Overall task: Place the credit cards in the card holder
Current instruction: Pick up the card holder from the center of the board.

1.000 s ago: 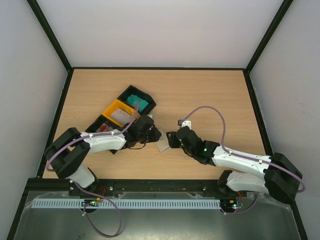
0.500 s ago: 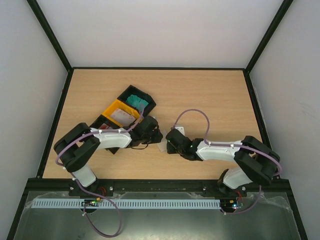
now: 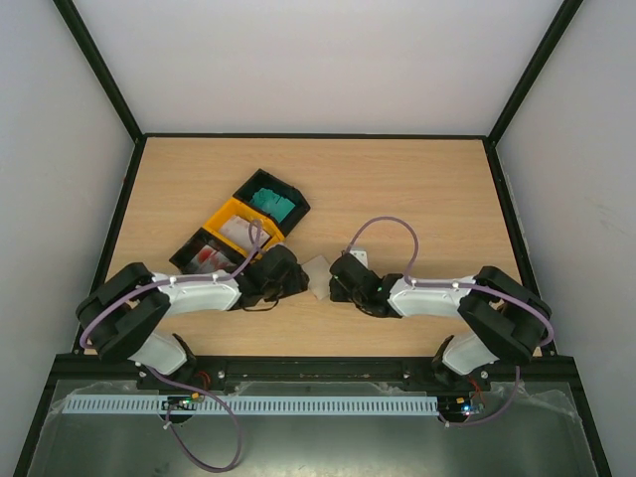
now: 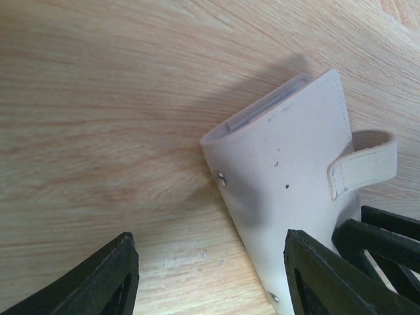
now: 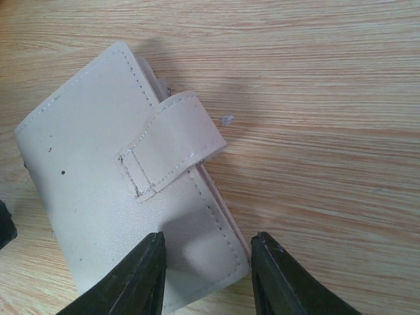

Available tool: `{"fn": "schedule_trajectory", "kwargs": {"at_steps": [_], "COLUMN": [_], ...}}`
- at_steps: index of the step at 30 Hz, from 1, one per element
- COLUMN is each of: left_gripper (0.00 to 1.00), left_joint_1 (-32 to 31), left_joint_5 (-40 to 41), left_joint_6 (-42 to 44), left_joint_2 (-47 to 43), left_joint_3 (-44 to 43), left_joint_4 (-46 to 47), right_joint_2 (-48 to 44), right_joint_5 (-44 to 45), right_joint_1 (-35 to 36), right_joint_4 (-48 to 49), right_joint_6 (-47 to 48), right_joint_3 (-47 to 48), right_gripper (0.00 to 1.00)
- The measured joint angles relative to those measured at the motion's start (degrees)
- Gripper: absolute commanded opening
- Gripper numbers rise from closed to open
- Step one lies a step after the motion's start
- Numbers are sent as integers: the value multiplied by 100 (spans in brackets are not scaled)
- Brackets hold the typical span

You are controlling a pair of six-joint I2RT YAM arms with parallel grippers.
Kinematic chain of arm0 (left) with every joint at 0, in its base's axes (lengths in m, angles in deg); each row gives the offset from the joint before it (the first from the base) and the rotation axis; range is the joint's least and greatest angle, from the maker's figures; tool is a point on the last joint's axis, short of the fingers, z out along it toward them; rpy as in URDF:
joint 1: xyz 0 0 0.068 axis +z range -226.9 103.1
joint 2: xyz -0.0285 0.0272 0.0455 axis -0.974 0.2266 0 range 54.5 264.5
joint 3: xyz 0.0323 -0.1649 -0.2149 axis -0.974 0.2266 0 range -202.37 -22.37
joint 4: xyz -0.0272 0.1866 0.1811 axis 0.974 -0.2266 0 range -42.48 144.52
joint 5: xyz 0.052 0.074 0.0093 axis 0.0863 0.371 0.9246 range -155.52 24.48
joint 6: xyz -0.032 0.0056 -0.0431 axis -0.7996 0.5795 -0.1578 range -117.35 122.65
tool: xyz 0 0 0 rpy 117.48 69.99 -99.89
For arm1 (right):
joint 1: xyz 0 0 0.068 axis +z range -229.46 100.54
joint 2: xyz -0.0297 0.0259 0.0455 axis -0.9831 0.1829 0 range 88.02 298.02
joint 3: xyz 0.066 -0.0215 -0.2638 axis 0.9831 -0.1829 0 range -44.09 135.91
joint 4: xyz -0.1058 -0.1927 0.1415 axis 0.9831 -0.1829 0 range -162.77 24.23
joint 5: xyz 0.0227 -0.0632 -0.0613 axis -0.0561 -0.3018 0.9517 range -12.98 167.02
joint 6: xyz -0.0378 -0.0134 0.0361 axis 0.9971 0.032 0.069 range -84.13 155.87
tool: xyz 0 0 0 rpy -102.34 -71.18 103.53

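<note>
Between the two arms, on the desk (image 3: 417,189), lies the card holder (image 5: 131,190), strap unfastened. Right claw (image 5: 208,237) is open at its near corner. Left claw (image 4: 210,237) stands apart, facing the holder without contact. Teal credit cards (image 3: 270,202) sit in the black bin (image 3: 288,194) beyond.

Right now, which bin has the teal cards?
The far black bin holds the teal cards; the yellow bin has whitish cards, the near black bin red-marked cards.
</note>
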Motion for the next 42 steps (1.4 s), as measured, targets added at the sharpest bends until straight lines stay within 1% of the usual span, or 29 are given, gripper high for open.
{"fn": "schedule_trajectory", "kwargs": {"at_steps": [3,6,10,14,20,23,25,29,31,34,38,40,41,42], "left_gripper": [62,61,59,58,57,53,47,40,38,38,45,45,44,40], "left_joint_1": [-24,-24,-22,-17,48,96,138,260,289,308,352,400,433,461], "left_joint_5": [-52,-144,-170,-179,-243,-323,-358,-411,-431,-446,-525,-634,-710,-769], "left_joint_6": [-201,-435,-728,-920,-1180,-1287,-1320,-1237,-1121,-850,-398,-238,-175,-122], "left_joint_2": [-74,-72,-35,98,164,175,190,232,232,232,236,278,321,365], "left_joint_3": [98,177,310,343,603,793,885,1051,1134,1204,1213,1211,1211,1211], "left_joint_4": [98,304,647,990,1670,2070,2258,2588,2721,2846,2970,3097,3185,3257], "right_joint_2": [2,17,55,61,151,234,302,426,455,450,396,374,369,363], "right_joint_5": [-98,-201,-317,-494,-872,-1078,-1222,-1554,-1672,-1792,-2046,-2205,-2256,-2334], "right_joint_1": [-61,-125,-197,-267,-409,-485,-535,-669,-706,-752,-782,-824,-839,-870], "right_joint_4": [57,140,319,682,1316,1655,1856,2225,2328,2382,2387,2378,2385,2389], "right_joint_6": [-90,-136,-146,-144,-319,-492,-579,-719,-745,-745,-721,-697,-691,-678], "right_joint_3": [-20,-37,-68,-225,-442,-533,-575,-656,-680,-710,-769,-791,-807,-824], "right_gripper": [42,42,33,24,14,12,11,11,11,11,11,11,11,11]}}
